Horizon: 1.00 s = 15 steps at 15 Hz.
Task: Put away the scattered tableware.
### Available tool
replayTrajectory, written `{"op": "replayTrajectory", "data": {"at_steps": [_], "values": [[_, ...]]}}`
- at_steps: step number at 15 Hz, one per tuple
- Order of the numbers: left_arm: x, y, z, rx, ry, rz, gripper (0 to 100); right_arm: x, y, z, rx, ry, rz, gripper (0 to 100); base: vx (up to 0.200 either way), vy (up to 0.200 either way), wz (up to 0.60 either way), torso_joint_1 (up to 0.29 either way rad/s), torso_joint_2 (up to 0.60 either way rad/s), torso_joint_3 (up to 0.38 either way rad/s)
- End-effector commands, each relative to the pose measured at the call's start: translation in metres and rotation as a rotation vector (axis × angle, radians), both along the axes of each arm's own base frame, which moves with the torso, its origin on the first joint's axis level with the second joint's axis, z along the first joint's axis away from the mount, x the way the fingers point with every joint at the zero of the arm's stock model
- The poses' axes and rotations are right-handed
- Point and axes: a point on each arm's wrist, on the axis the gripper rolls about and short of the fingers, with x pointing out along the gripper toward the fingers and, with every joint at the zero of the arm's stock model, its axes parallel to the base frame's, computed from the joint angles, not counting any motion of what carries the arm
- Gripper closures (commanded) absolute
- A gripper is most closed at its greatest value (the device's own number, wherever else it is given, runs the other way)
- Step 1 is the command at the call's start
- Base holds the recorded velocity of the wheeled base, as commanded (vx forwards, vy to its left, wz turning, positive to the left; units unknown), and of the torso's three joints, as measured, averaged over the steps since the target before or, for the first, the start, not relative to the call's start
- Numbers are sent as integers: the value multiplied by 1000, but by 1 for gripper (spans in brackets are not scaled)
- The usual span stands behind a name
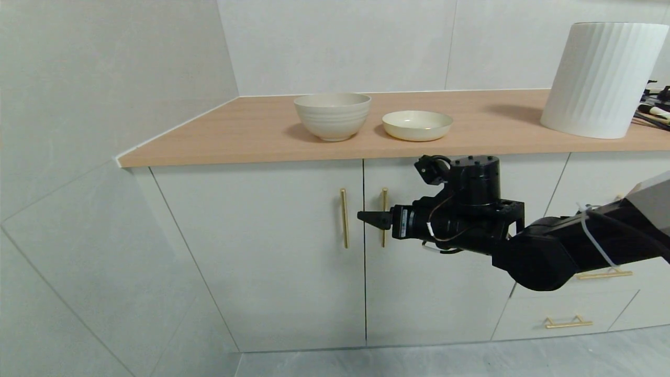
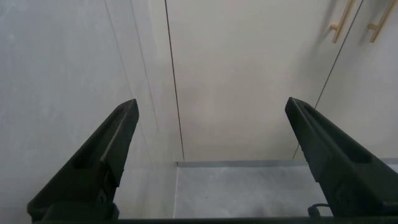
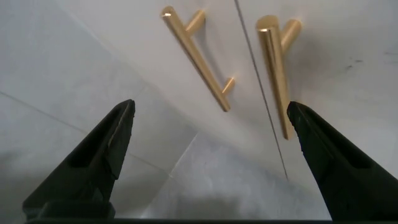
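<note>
We are looking at a wooden counter (image 1: 235,137) running above white cabinets (image 1: 261,251). The tableware is sitting on that counter, set back from its near edge. A ribbed cream bowl (image 1: 333,115) is standing upright toward the left. A shallow pale dish (image 1: 417,125) is lying just to the bowl's right, close to it but apart. Far to the right a tall white ribbed container (image 1: 602,78) is standing on the same surface. Some dark items (image 1: 653,111) are poking out beyond it; they seem to be utensils, though the edge is cutting them off.

Below the counter, the right gripper (image 1: 370,218) is hovering in front of the cabinet doors. It is level with the left handle (image 1: 344,217) and the right handle (image 1: 384,217), two vertical gold bars either side of the door seam. From its wrist we are seeing its fingers (image 3: 109,149) spread wide with nothing between them. Both handles are standing ahead of it, and it is gripping neither.

The left gripper (image 2: 212,104) is also gaping wide and carrying nothing. It is facing the lower part of a cabinet door near the grey floor (image 2: 236,193), with the tiled wall (image 2: 62,74) at the left.
</note>
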Motion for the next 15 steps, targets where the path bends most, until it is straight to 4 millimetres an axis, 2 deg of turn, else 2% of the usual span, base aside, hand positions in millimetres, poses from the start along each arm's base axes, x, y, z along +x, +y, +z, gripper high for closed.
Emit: {"op": "replayTrajectory", "data": {"at_steps": [1,6,10,15], "values": [[0,0,0,0,0,0,0,7,-1,-5,-2,3,-11,0,0,0,0,0,0,0],[0,0,0,0,0,0,0,20,7,-18,19,-30,-14,0,0,0,0,0,0,0],[0,0,0,0,0,0,0,22,9,-18,45,-68,-10,0,0,0,0,0,0,0],[0,0,0,0,0,0,0,28,14,-33,53,-72,4,0,0,0,0,0,0,0]]}}
